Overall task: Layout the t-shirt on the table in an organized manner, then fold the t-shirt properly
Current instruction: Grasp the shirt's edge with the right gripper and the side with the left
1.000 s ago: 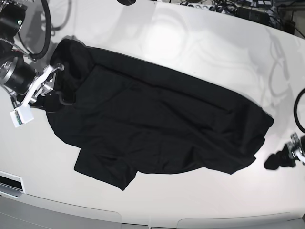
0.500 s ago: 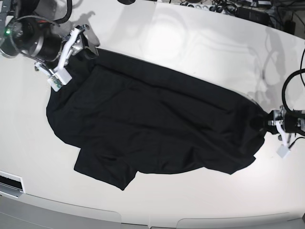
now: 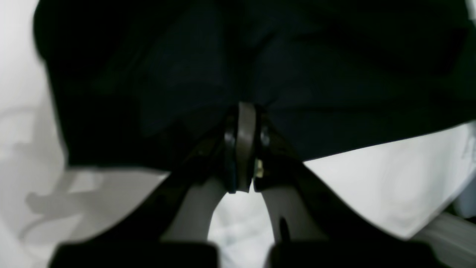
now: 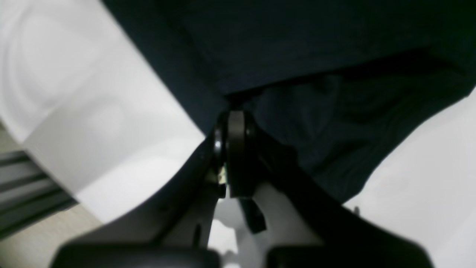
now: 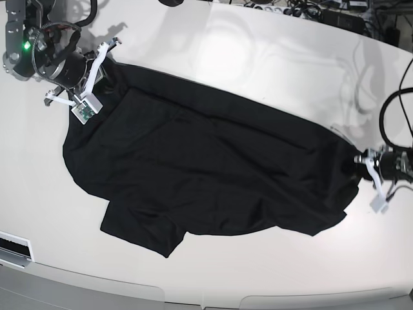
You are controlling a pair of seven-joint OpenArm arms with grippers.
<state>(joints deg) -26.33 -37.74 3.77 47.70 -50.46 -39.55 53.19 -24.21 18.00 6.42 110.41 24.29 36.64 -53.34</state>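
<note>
A: Base view first. Where's the t-shirt (image 5: 206, 168)?

B: On the white table (image 5: 258, 58), spread over the middle, w/ bare table all round it. It's big and black.

A: Is it laid out yet?

B: I think it's only partly done. The t-shirt is mostly flat, but it looks lumpy and bunched at the edge near us, and one flap sticks out there. No neat fold that I can see, so folding is all left to do, I'd guess.

A: What are the claws doing?

B: The right claw (image 5: 103, 61) is at the t-shirt's far end, the one toward the view's left. The right wrist view shows the right claw (image 4: 232, 123) pinched closed on the cloth edge. The left claw (image 5: 362, 160) is at the t-shirt's other end. In the left wrist view the left claw (image 3: 243, 123) is also squeezed closed on black cloth. So both claws grip the t-shirt, one at each end.

A: Which way does the t-shirt point?

B: Its long line runs slanted, from the end by the right claw down to the end by the left claw. Can't tell for sure which end is the neck; it's too dark. The flap on the near edge may be a sleeve.

A: Next?

B: Prob. pull it tight to smooth it, then fold.
</note>
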